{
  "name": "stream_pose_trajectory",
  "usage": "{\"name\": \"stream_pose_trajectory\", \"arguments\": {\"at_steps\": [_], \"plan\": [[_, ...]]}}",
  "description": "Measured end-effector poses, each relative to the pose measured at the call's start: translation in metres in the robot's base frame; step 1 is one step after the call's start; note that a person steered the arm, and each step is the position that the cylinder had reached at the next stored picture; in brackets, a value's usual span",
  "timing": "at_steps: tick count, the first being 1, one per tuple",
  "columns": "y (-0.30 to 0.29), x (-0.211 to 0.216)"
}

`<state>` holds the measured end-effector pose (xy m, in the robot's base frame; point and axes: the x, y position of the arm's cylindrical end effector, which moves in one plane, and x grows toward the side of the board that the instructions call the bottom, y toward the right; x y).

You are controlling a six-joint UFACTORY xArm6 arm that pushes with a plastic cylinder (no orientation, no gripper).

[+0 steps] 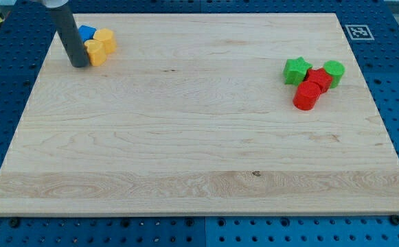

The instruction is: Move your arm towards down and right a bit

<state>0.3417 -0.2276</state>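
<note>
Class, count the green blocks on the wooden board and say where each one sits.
2. A green star block and a green round block, both at the view's right, flanking the red blocks. None appears hidden.

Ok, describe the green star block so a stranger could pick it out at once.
Start at the wooden board's right side, where four blocks cluster near the edge. The green star is the cluster's leftmost piece, touching the red blocks. Its pointed outline sets it apart from the rounder green block on the cluster's right.
</note>
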Motion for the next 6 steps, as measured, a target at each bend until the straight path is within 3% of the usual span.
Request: {"name": "stream_pose_trajectory", "arguments": {"at_steps": [2, 3, 6], "plan": [[0.005, 0.049], [0.005, 0.049], [0.084, 0.079]]}}
